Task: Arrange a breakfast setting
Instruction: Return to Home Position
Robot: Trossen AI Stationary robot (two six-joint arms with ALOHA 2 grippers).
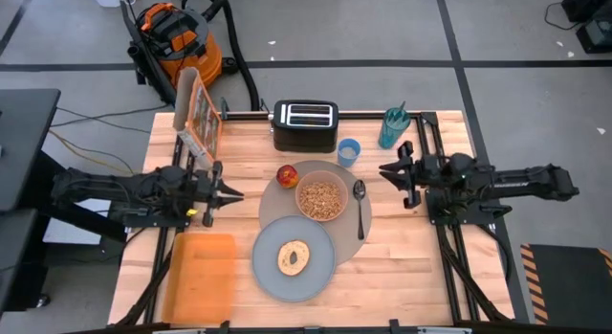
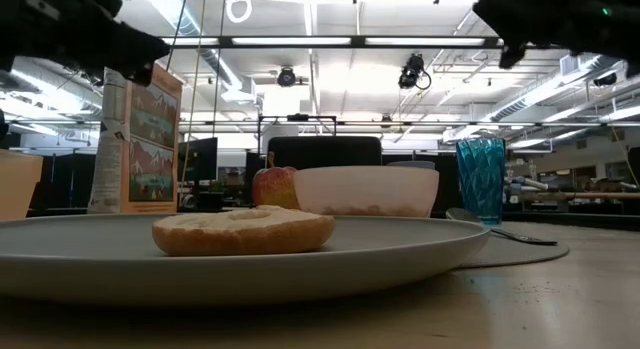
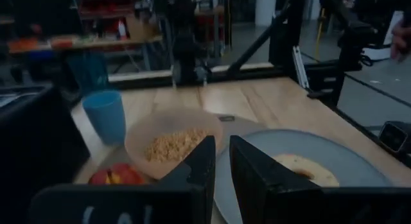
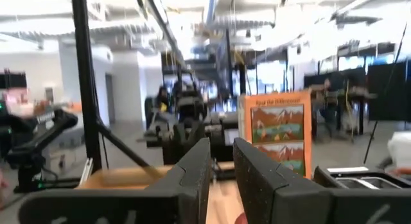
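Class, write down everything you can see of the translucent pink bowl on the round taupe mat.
The translucent pink bowl is round, looks like thin plastic, and stands upright on the large round taupe mat, partly filled with golden cereal pieces. A red apple sits close on one side; a dark spoon lies apart on the other.
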